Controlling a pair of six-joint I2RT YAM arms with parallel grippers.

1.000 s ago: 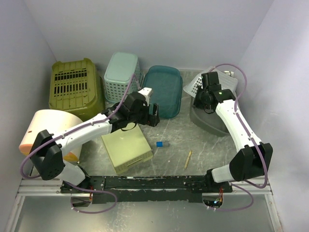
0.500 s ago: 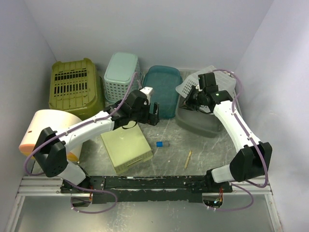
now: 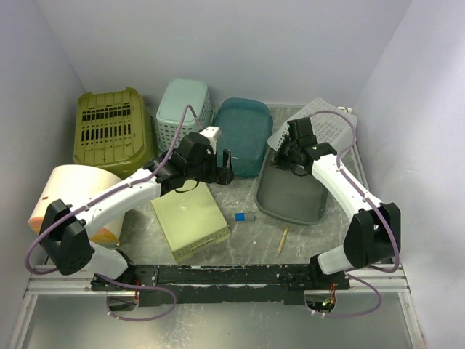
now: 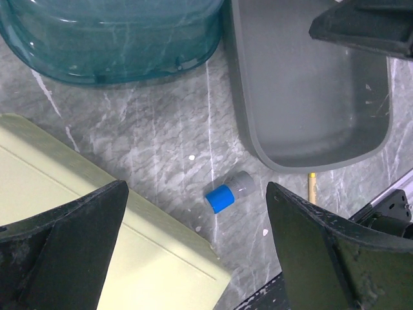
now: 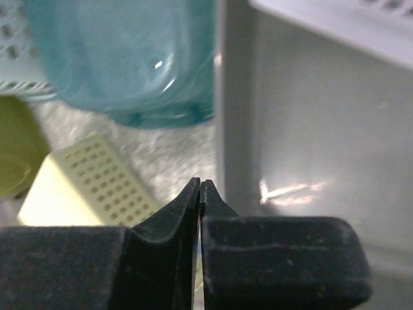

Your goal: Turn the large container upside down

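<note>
Grey bin (image 3: 290, 198) open side up on the right of the table (image 3: 243, 195), with the right gripper (image 5: 200, 188) at its far-left rim.
Nearest, a stick (image 3: 283, 238) lies in front of the bin and a blue-capped vial (image 4: 229, 192) between a yellow box (image 3: 190, 222) on the left and the bin. The left gripper (image 3: 227, 167) hangs released, spread wide, grasping nothing, left of the bin. The right gripper is clenched, with nothing seen between its fingers. Farther off sit a teal tub (image 3: 247, 138) and, just beyond the bin, a white basket (image 3: 323, 123).

An olive crate (image 3: 112, 134), mint basket (image 3: 183, 109) and teal tub (image 3: 247, 134) line the desk's (image 3: 305, 240) back; nearer lie a pale yellow box (image 3: 190, 222), a blue-capped vial (image 3: 244, 217) and a wooden stick (image 3: 283, 239).
</note>
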